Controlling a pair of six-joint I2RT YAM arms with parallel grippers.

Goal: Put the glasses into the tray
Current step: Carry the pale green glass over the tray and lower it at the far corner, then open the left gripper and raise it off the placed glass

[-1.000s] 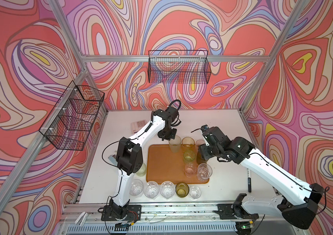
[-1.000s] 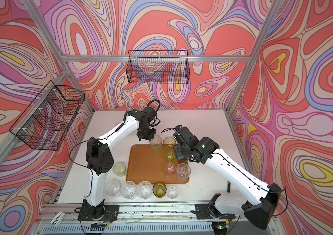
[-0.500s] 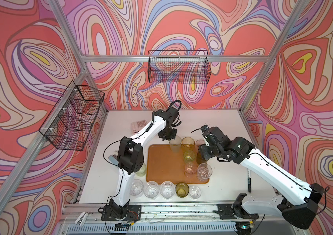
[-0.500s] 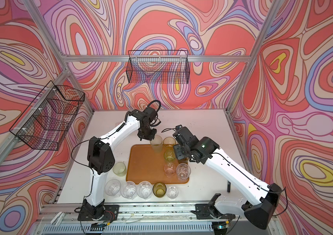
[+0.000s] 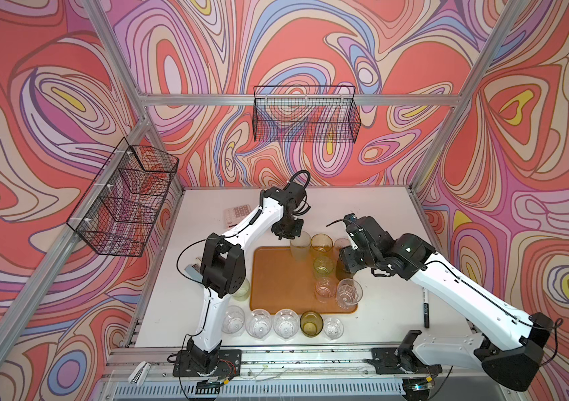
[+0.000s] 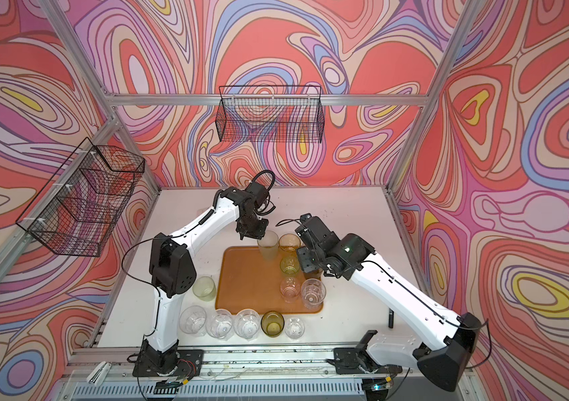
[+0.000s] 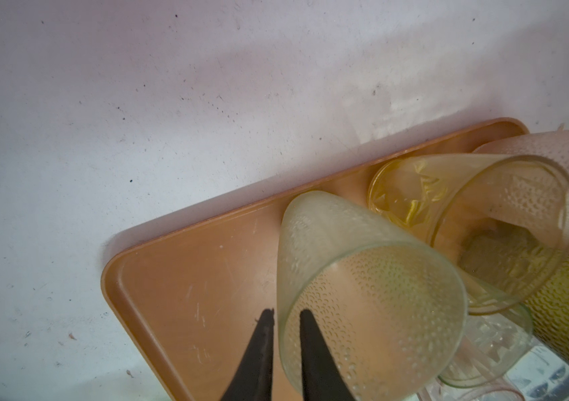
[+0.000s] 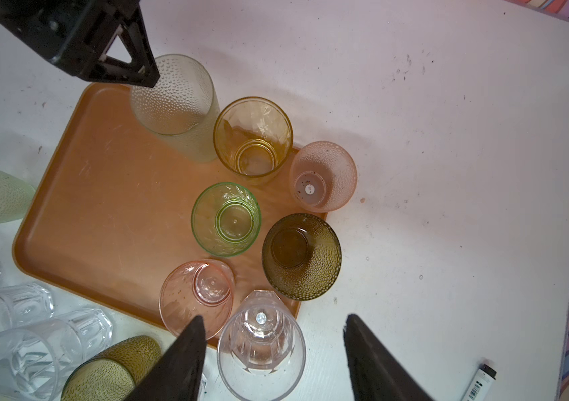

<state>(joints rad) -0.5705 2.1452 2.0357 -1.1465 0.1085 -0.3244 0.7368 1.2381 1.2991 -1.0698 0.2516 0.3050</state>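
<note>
bright, even light, soft shadows; wrist views blur close up

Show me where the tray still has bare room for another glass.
The tray is bare across its left half, from the frosted glass under the left gripper down to the near rim. The right side is crowded: amber glass, green glass, pink glass and clear glass.

Two wire baskets [image 5: 305, 114] [image 5: 125, 201] on walls; calculator [image 5: 237, 213], marker [image 5: 426, 311] on table.
</note>
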